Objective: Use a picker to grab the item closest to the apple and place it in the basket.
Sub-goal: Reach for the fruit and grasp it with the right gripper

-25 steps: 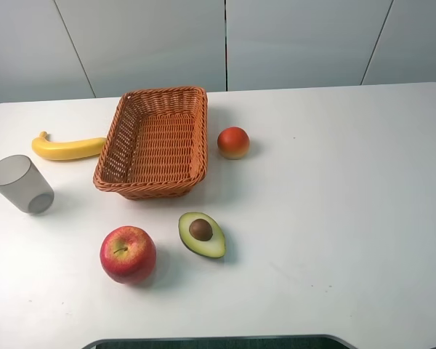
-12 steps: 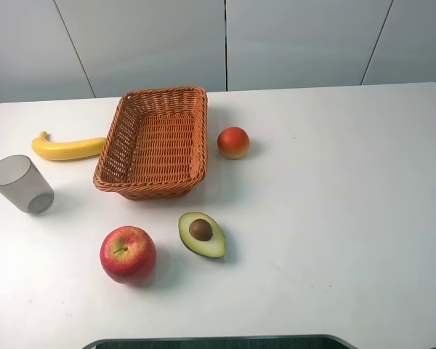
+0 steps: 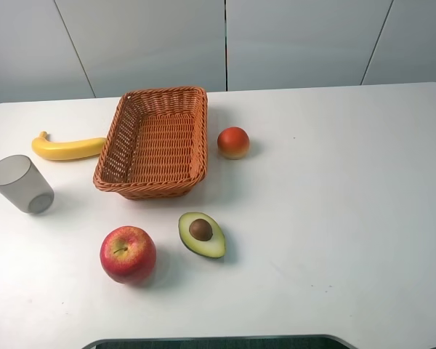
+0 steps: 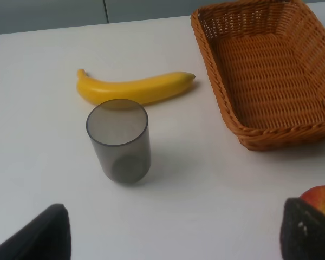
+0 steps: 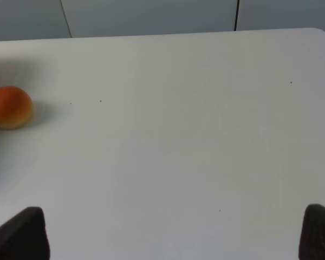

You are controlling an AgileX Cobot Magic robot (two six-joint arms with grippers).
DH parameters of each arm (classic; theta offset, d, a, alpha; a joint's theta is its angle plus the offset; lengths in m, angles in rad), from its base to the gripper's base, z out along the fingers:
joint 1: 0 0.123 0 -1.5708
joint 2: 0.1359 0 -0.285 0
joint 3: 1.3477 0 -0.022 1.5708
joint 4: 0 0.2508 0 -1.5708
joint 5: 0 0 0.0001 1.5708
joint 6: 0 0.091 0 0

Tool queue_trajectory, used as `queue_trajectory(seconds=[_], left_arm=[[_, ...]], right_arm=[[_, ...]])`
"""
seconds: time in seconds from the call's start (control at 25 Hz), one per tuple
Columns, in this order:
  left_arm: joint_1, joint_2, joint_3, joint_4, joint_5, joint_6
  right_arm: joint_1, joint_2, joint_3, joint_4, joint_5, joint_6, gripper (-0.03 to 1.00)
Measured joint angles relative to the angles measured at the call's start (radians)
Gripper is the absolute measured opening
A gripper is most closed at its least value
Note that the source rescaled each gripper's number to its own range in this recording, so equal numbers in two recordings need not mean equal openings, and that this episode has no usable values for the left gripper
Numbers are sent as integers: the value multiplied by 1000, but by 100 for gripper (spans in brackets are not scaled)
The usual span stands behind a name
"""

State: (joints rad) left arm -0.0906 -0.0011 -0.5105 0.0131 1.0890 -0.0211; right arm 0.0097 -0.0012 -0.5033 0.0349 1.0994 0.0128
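Observation:
A red apple [image 3: 128, 253] lies near the table's front left. Just to its right sits a halved avocado [image 3: 202, 234], cut face and brown pit up. Behind them stands the wicker basket [image 3: 149, 190], with nothing in it. Neither gripper appears in the high view. In the left wrist view my left gripper [image 4: 176, 238] is open, its dark fingertips [image 4: 43, 235] wide apart at the frame corners, and a sliver of the apple [image 4: 320, 197] shows by one of them. My right gripper [image 5: 169, 238] is also open over bare table, holding nothing.
A yellow banana [image 3: 69, 148] lies left of the basket, and a grey translucent cup [image 3: 19, 183] stands in front of it near the left edge. A small orange-red fruit [image 3: 233, 142] sits right of the basket, also seen from the right wrist [image 5: 10, 107].

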Motion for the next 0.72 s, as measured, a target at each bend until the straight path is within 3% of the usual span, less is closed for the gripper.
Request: queue_trajectory(seconds=[0.36, 0.72], left_arm=[[0, 0, 0, 0, 0, 0], [0, 0, 0, 0, 0, 0]], right_arm=[[0, 16, 0, 0, 4, 0, 100], [0, 481, -155, 39, -17, 14, 100]])
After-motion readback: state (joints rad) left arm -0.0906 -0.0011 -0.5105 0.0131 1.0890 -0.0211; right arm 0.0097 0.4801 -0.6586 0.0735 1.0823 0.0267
